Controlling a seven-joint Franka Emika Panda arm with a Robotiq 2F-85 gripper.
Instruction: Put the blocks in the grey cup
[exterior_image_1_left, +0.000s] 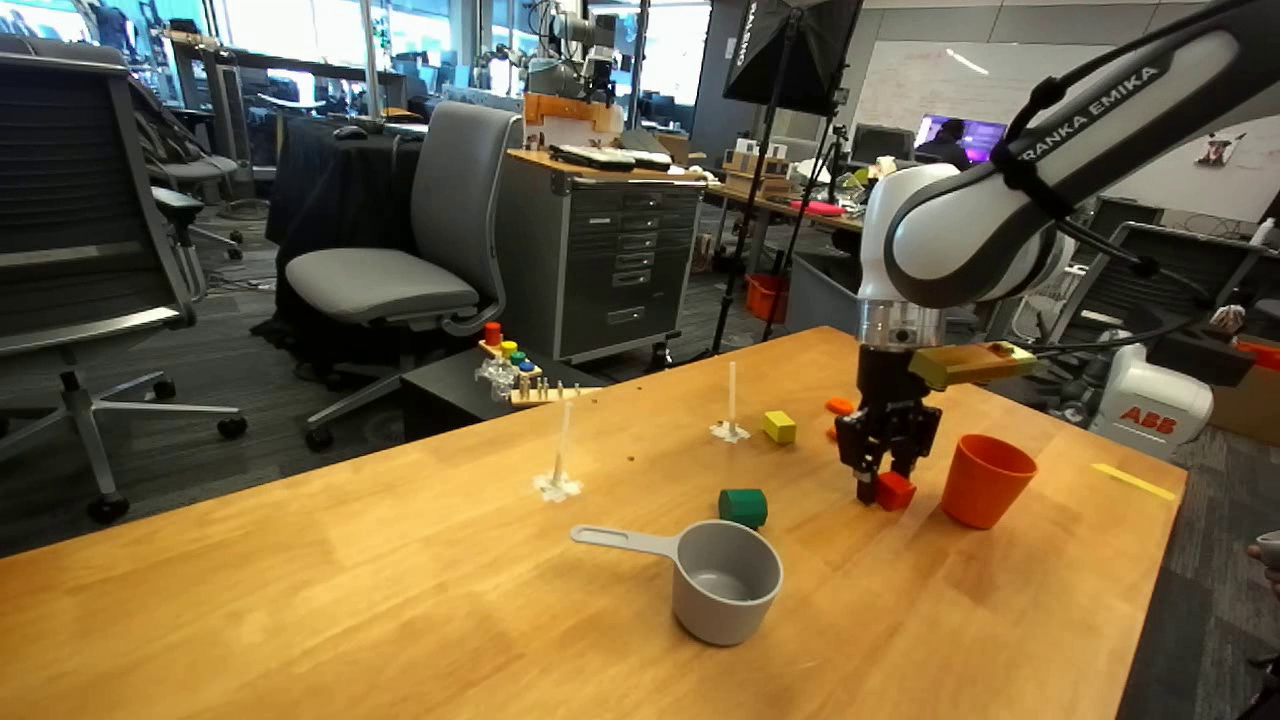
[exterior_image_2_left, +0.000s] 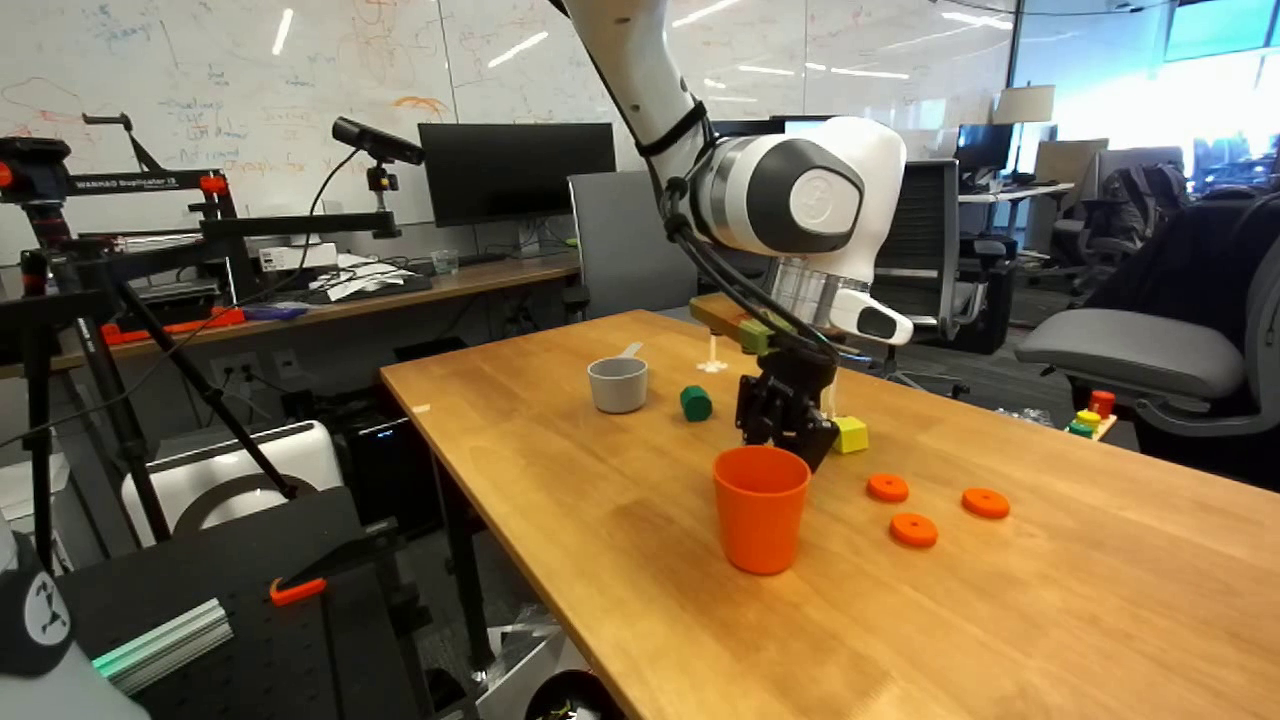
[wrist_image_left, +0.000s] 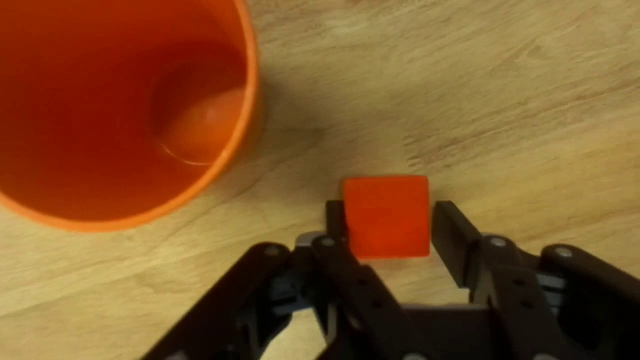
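The gripper (wrist_image_left: 390, 222), black and jointed, points down at table level. Its fingers stand narrow, one on either side of the red block (exterior_image_1_left: 897, 491). In the wrist view the finger nearer the orange-red cup (wrist_image_left: 110, 115) appears to lie against the block, while a thin strip of wood shows beside the opposite finger; whether the grip is firm cannot be told.

The table (exterior_image_1_left: 380, 600) is smooth light-brown wood, grain visible. The arm (exterior_image_1_left: 940, 240) has rounded white shells with dark grey trim. The orange-red cup is upright, smooth-walled and tapered toward its base, near the red block. The grey cup (exterior_image_1_left: 722, 625) is low and round, upright on the table, well apart from the gripper; its thin straight handle (exterior_image_1_left: 625, 541) is slotted. The green block (exterior_image_1_left: 743, 508) lies near the grey cup. The yellow block (exterior_image_1_left: 779, 428) is flat-faced, near a thin upright white rod (exterior_image_1_left: 732, 395). The red block is flat-faced and square from above. Three orange discs (exterior_image_2_left: 914, 530) are flat and round, each with a small central mark.

In both exterior views the arm runs out of frame. The wrist view cuts off the orange-red cup at top and left. In an exterior view the red block is out of sight behind the orange-red cup and gripper, and only the handle's tip (exterior_image_2_left: 631, 349) shows past the grey cup. Whether the green block's sides are round or faceted is unclear.
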